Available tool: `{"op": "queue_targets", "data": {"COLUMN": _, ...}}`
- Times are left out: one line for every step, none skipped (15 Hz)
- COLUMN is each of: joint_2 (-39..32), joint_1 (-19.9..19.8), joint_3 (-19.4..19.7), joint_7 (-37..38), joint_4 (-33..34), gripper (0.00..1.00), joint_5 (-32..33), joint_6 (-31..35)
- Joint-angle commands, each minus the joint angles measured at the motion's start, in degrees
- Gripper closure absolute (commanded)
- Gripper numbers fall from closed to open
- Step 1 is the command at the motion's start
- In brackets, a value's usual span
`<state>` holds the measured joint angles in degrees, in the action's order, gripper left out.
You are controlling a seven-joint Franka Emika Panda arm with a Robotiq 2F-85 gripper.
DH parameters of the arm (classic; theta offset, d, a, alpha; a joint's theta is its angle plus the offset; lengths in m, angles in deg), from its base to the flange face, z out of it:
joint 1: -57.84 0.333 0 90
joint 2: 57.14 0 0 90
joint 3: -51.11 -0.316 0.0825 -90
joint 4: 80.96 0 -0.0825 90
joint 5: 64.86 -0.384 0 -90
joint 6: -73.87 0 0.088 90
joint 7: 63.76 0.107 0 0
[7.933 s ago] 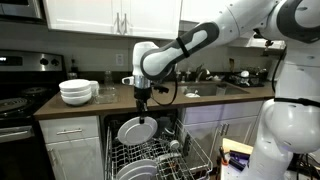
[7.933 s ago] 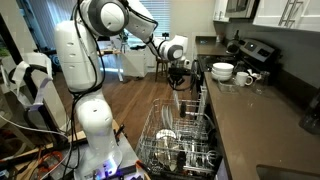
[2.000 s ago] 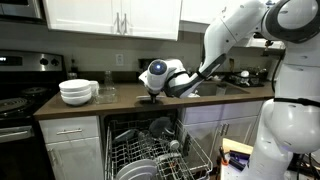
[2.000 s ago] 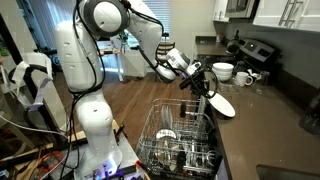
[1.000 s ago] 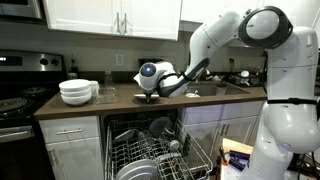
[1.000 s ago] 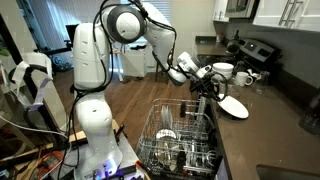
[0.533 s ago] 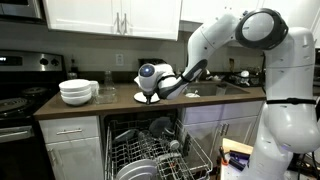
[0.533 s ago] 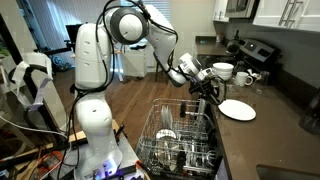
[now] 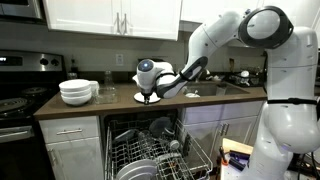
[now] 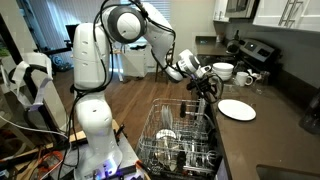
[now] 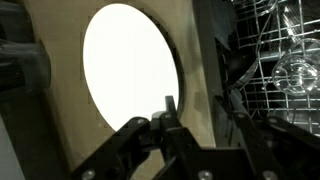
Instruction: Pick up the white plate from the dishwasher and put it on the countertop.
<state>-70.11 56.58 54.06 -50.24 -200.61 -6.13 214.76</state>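
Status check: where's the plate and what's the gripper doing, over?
Gripper low at the plate's rim, grip unclear. White plate lying flat on countertop. Bowl stack well aside.

In an exterior view the arm (image 9: 212,42) sweeps from its shoulder at two o'clock of the frame across toward nine o'clock. The wrist is bent so the gripper (image 9: 150,96) points to six o'clock. In the wrist view its dark fingers (image 11: 128,138) stand spread apart, clasping nothing.
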Motion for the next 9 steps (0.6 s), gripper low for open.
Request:
{"op": "queue_targets", "data": {"joint_2": 5.5, "joint_1": 0.0, "joint_3": -2.1, "joint_7": -8.0, "joint_4": -4.4, "gripper": 0.61, "joint_5": -7.6, "joint_6": 0.2}}
{"op": "queue_targets", "data": {"joint_2": 6.6, "joint_1": 0.1, "joint_3": -2.8, "joint_7": -10.4, "joint_4": -5.5, "gripper": 0.61, "joint_5": -10.4, "joint_6": 0.5}}
{"op": "queue_targets", "data": {"joint_2": 7.8, "joint_1": 0.2, "joint_3": -3.6, "joint_7": -13.6, "joint_4": -6.9, "gripper": 0.69, "joint_5": -13.8, "joint_6": 1.2}}
{"op": "queue_targets", "data": {"joint_2": 8.8, "joint_1": 0.4, "joint_3": -4.2, "joint_7": -16.0, "joint_4": -8.0, "gripper": 0.68, "joint_5": -16.7, "joint_6": 1.4}}
{"op": "queue_targets", "data": {"joint_2": 9.7, "joint_1": 0.7, "joint_3": -4.8, "joint_7": -19.0, "joint_4": -9.2, "gripper": 0.75, "joint_5": -20.1, "joint_6": 1.7}}
{"op": "queue_targets", "data": {"joint_2": 10.5, "joint_1": 1.2, "joint_3": -5.3, "joint_7": -21.5, "joint_4": -10.3, "gripper": 0.81, "joint_5": -23.1, "joint_6": 1.5}}
{"op": "queue_targets", "data": {"joint_2": 11.3, "joint_1": 1.7, "joint_3": -5.8, "joint_7": -23.8, "joint_4": -11.3, "gripper": 0.81, "joint_5": -26.2, "joint_6": 1.3}}
{"op": "queue_targets", "data": {"joint_2": 12.0, "joint_1": 2.2, "joint_3": -6.1, "joint_7": -25.8, "joint_4": -12.2, "gripper": 0.78, "joint_5": -28.5, "joint_6": 1.0}}
{"op": "queue_targets", "data": {"joint_2": 12.7, "joint_1": 2.8, "joint_3": -6.5, "joint_7": -27.9, "joint_4": -13.3, "gripper": 0.70, "joint_5": -31.0, "joint_6": 0.9}}
